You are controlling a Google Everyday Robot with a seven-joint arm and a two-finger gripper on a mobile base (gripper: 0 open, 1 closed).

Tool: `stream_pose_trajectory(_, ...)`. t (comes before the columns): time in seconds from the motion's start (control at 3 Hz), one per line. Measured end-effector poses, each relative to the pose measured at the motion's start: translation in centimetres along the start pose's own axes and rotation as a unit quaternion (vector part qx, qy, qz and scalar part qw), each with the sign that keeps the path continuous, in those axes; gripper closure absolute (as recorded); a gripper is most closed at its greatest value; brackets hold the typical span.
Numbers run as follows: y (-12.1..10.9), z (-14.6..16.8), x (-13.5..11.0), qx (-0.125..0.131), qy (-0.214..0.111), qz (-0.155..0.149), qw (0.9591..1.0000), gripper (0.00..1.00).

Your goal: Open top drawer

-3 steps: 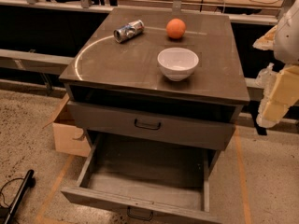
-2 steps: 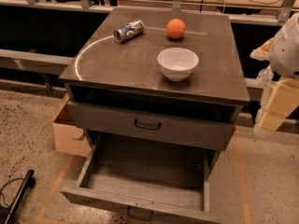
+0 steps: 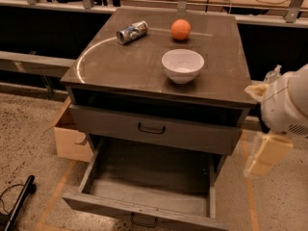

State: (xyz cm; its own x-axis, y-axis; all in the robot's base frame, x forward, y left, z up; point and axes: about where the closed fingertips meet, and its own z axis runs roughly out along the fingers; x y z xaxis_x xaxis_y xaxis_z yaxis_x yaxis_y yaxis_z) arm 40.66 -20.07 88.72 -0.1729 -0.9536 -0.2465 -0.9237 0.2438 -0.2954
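The top drawer is the upper wide drawer of the dark grey-brown cabinet. Its flat front sits pushed in under the cabinet top, with a small black handle at its centre. The lower drawer is pulled far out and its inside is bare. My gripper hangs to the right of the cabinet, off the top drawer's right end. It is apart from the drawer and well clear of the handle. Its white wrist is just above it.
On the cabinet top stand a white bowl, an orange and a lying can. A cardboard box sits on the floor left of the cabinet. A black cable end lies at the bottom left.
My arm and gripper have come down and slightly left along the cabinet's right side. The drawers and the things on top have not moved.
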Motion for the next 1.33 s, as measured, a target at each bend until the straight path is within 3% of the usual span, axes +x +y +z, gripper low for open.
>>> stream_pose_trajectory(0.67,3.1,8.4,-1.9,0.012,-0.076,-0.048,0.9959,0.0)
stream_pose_trajectory(1.0,3.1,8.4,-1.9,0.011,-0.076,-0.047,0.9959,0.0)
stream_pose_trajectory(1.33,3.5,10.9,-1.4,0.018,-0.082,-0.035,0.9959,0.0)
